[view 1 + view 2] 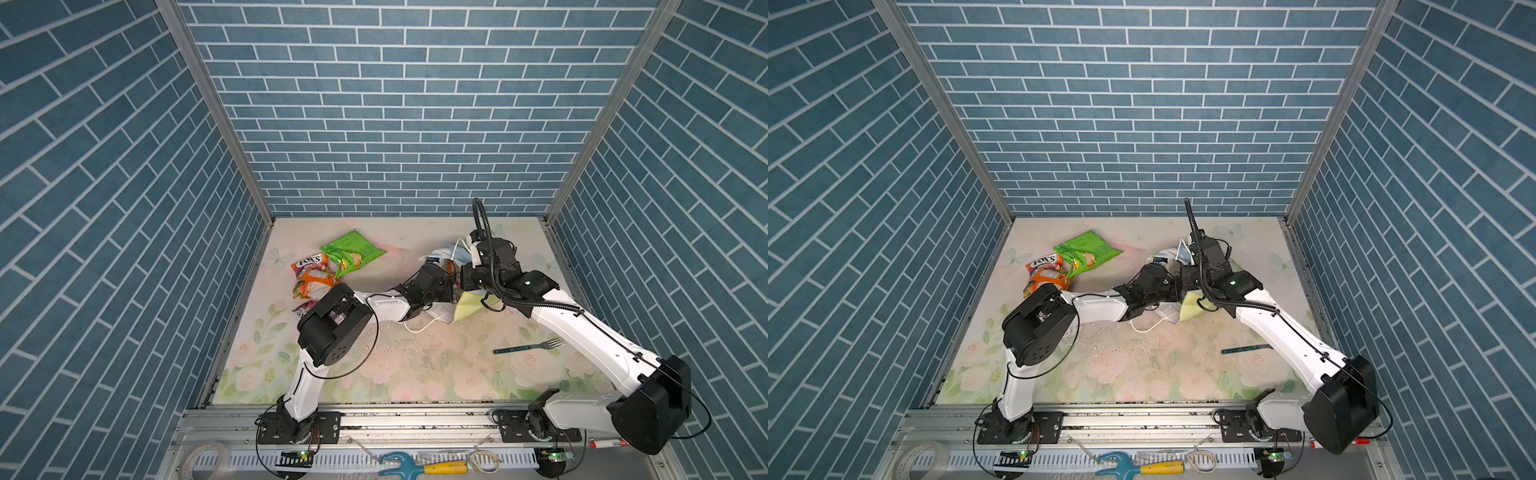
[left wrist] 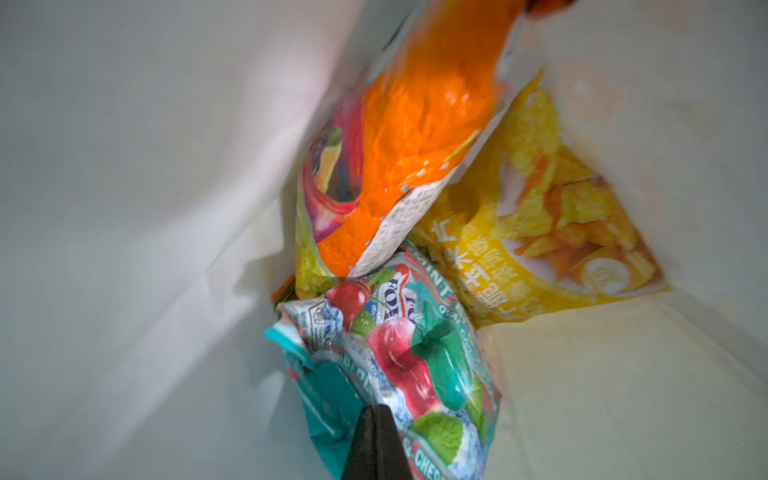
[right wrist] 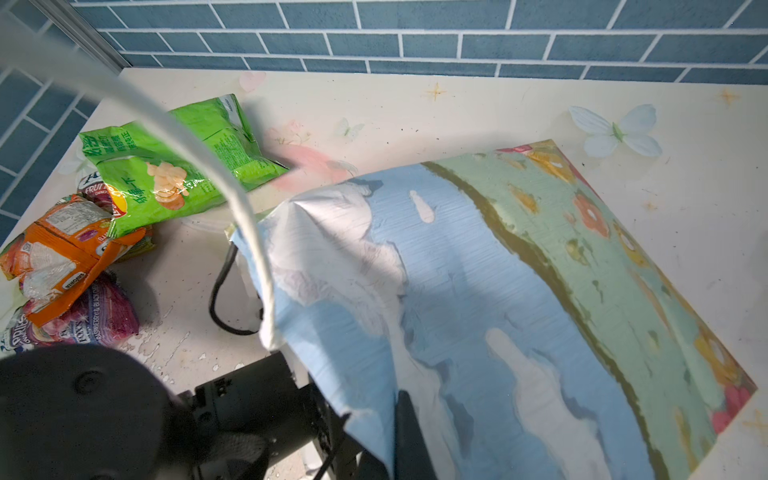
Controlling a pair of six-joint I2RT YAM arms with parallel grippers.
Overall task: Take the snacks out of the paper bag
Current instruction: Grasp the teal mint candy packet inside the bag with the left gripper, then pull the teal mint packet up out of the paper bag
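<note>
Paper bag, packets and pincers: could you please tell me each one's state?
paper bag, on its side, mouth open
right pincer, shut on paper bag
left pincer, shut on teal candy packet inside the bag
yellow chip packet, inside the bag
green chip bag, out of the bag

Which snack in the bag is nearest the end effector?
The teal cherry-and-mint packet; the left end effector pinches it. The orange packet and yellow packet lie deeper.

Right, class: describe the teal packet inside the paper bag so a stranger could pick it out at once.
Look inside the white-lined paper bag, at the packets piled deep within. The teal packet is the one the left gripper pinches; unlike the orange packet and yellow packet, it shows red cherries and mint leaves.
</note>
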